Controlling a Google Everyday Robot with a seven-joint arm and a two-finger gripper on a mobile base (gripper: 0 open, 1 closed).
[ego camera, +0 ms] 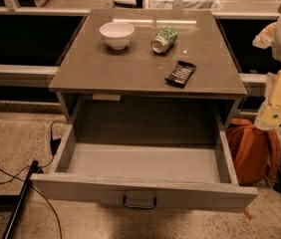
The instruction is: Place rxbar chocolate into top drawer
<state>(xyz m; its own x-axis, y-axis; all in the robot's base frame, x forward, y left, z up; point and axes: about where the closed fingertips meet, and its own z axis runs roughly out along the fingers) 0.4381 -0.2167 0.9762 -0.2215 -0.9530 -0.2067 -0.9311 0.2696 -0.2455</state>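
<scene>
Lying flat near the table's [125,68] front right corner, the chocolate bar [181,73] is sitting ungrasped, above the open drawer [140,193]. The gripper [275,114] is hanging off the table's right side, its opening impossible to tell. Risk: the thin wrapper may skid away under a pinch, toward the can [163,39].

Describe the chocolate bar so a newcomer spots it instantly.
On the grey table above the open drawer, look front right, nearest the hand hanging beside it. The bar is flat and black, unlike the white bowl and green can behind.
</scene>
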